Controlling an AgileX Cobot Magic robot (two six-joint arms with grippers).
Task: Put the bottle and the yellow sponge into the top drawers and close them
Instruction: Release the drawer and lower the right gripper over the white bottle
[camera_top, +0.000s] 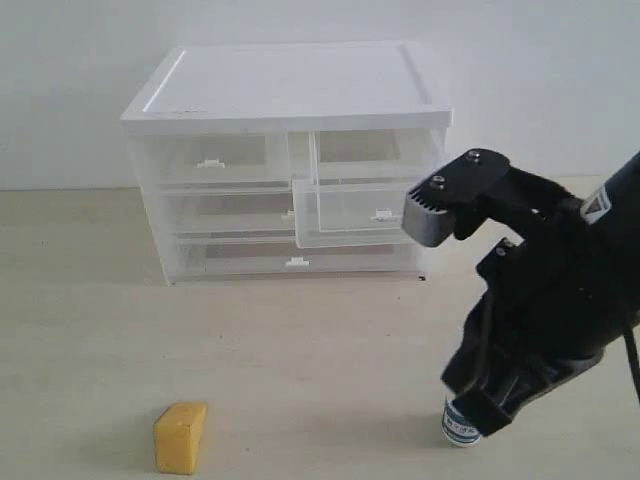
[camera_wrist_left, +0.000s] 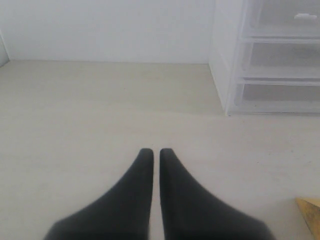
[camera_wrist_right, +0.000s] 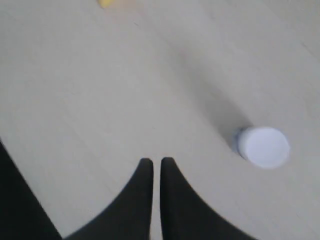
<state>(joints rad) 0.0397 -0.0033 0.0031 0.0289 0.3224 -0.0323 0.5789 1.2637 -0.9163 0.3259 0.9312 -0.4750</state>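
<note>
Exterior view: bottle (camera_top: 460, 428), yellow sponge (camera_top: 180, 437) apart

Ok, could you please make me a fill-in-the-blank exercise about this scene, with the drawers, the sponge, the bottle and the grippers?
1. In the exterior view, the open top drawer is the ___ one.
2. The sponge is ___ in colour.
3. The left gripper and the right gripper are both ___, holding nothing.
4. The bottle stands on the ___, outside the drawers.
Missing words: right; yellow; shut; table.
</note>
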